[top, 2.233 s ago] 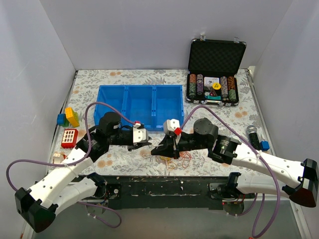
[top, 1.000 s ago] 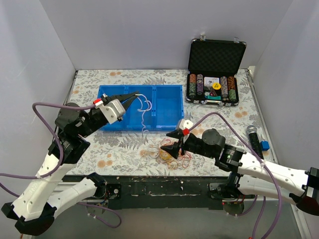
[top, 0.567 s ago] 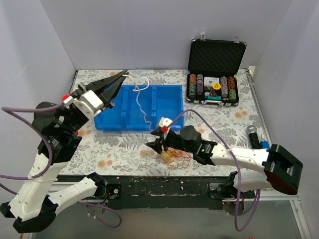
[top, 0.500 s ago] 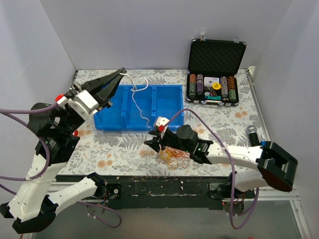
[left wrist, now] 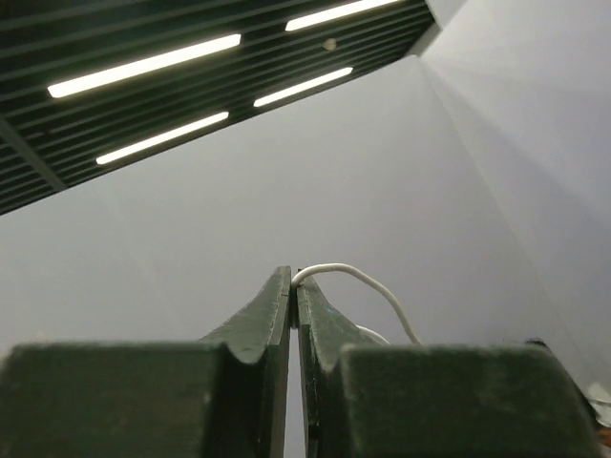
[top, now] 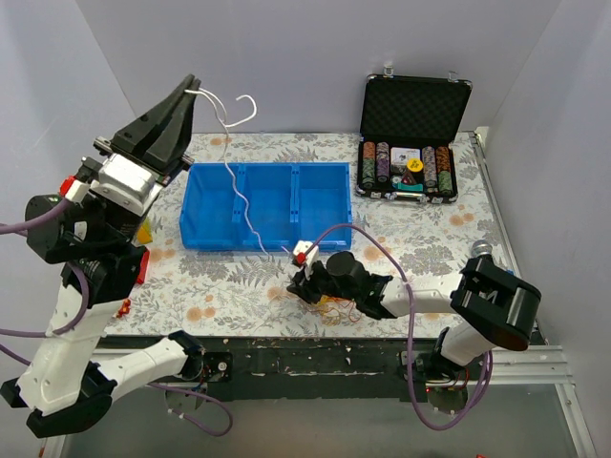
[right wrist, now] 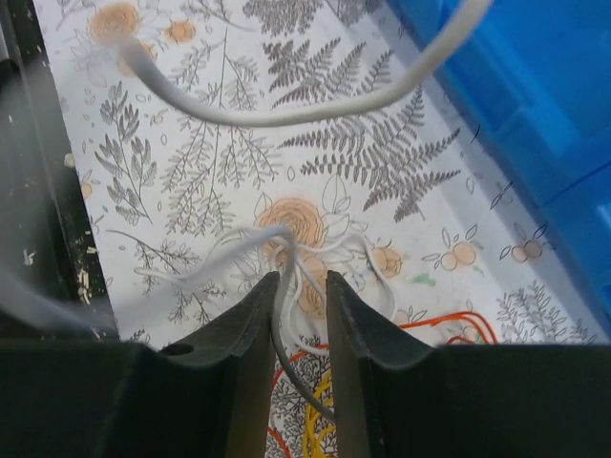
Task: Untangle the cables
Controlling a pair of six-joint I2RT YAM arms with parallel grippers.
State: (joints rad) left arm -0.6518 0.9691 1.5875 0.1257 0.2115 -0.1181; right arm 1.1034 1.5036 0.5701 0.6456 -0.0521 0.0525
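A white cable (top: 232, 172) runs from my raised left gripper (top: 190, 86) down over the blue bin to the tangle of red, orange-yellow and white cables (top: 334, 307) on the table's near middle. The left gripper (left wrist: 293, 275) is shut on a bend of the white cable, high in the air. My right gripper (top: 300, 279) is low at the tangle's left edge. In the right wrist view its jaws (right wrist: 303, 277) stand a narrow gap apart, with white strands (right wrist: 286, 253) between them and orange (right wrist: 449, 322) and yellow (right wrist: 320, 425) strands just beyond.
A blue three-compartment bin (top: 286, 168) stands behind the tangle. An open case of poker chips (top: 410, 167) is at the back right. A microphone (top: 480, 250) lies at the right edge. Toy blocks (top: 144, 232) are half hidden behind the left arm. The table's black front edge (top: 315, 348) is close.
My left gripper has risen and swung back left with the white cable, drawing it up out of the tangle. My right gripper has moved down to the tangle.
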